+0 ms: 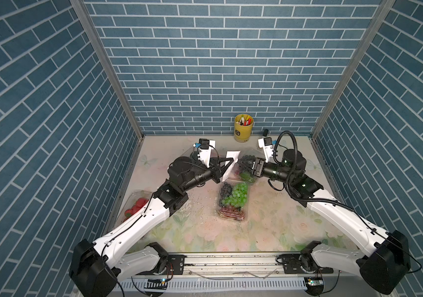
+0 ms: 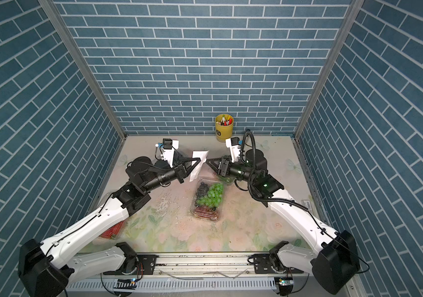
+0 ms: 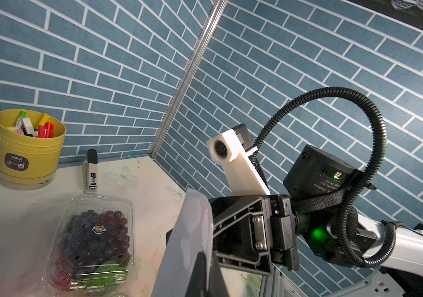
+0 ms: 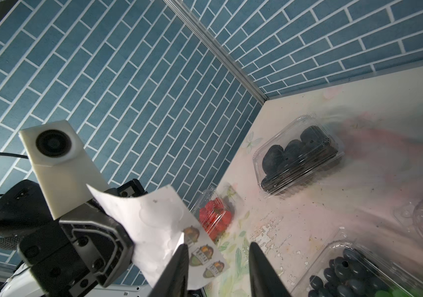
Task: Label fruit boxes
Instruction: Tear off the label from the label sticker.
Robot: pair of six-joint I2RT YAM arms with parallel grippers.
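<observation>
Left gripper [image 1: 231,161] is pressed together on the white paper sticker sheet [image 4: 153,218], which hangs in the air just behind the clear plastic clamshell box of mixed green, dark and red grapes [image 1: 232,199]. The right gripper [image 4: 218,245] faces it with jaws spread and nothing between them, one fingertip at the sheet's edge by the round fruit stickers [image 4: 200,253]. The sheet is floppy and pinched at one end only. If the finger pushes it rather than catching a sticker's rim, it will likely bend away or slip out of the pinch. A half-peeled sticker could also fold on itself or cling to the finger. The clear box of purple grapes [image 3: 94,239] lies directly behind the mixed box, under the right gripper, and a low reach could knock it. It appears to carry a label on its lid, so labelling it twice is another risk. The clear box of large dark fruits sits farther back on the left arm's side of the mixed box. The clear box of red strawberries [image 1: 135,205] lies well to that side, partly under the left arm.
</observation>
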